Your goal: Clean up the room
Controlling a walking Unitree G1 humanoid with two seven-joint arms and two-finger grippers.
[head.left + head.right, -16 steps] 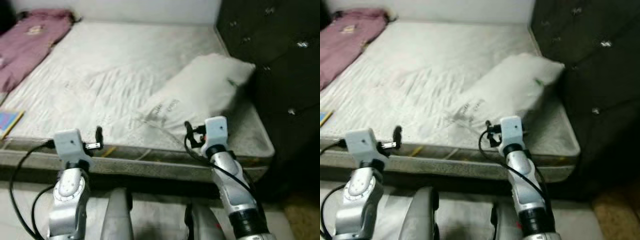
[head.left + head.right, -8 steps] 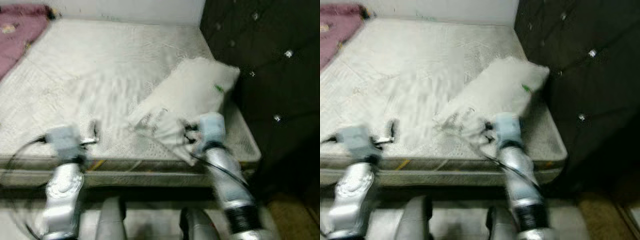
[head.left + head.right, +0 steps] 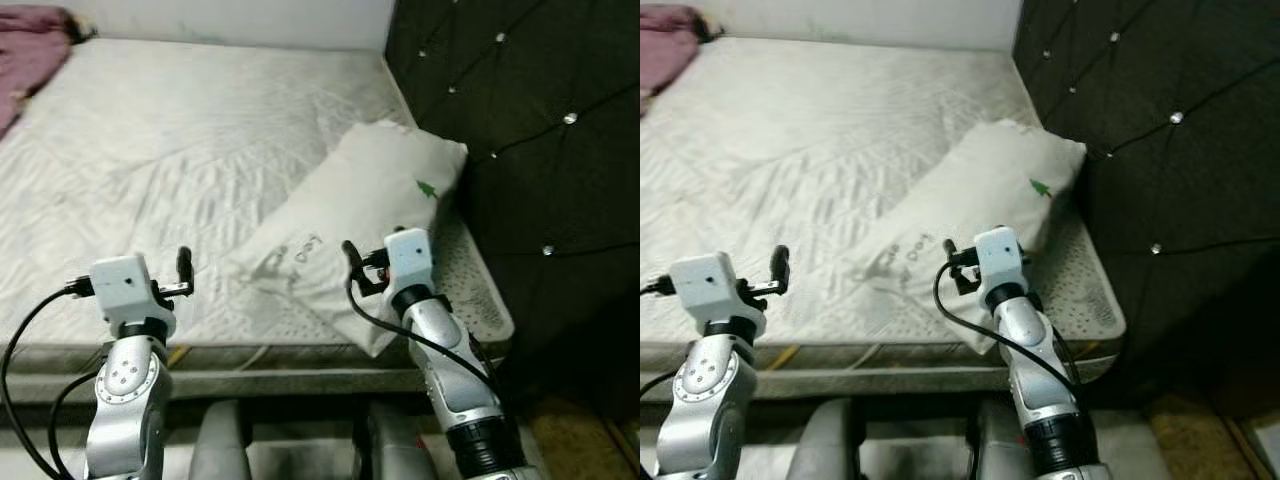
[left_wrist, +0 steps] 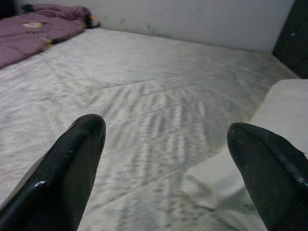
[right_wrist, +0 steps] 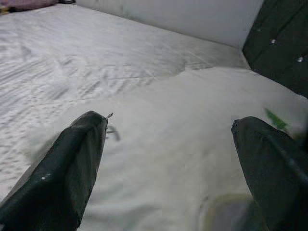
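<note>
A white pillow [image 3: 365, 215] with a small green mark lies askew on the bare white mattress [image 3: 190, 140], its far corner against the dark headboard. My right gripper [image 5: 168, 130] is open and hovers just above the pillow's near end, which spreads out under both fingers. My left gripper [image 4: 166, 134] is open too, low over the mattress near its front edge, left of the pillow [image 4: 284, 110]. Nothing is held in either one.
A dark tufted headboard [image 3: 530, 130] with shiny studs rises along the right side of the bed. A purple blanket [image 3: 25, 45] lies bunched at the far left corner by the white wall. The mattress's front edge [image 3: 300, 350] runs just below my wrists.
The camera has swung right and moved closer to the bed, so the blue book and most of the purple blanket have left view. My right gripper now hangs over the pillow's near end.
</note>
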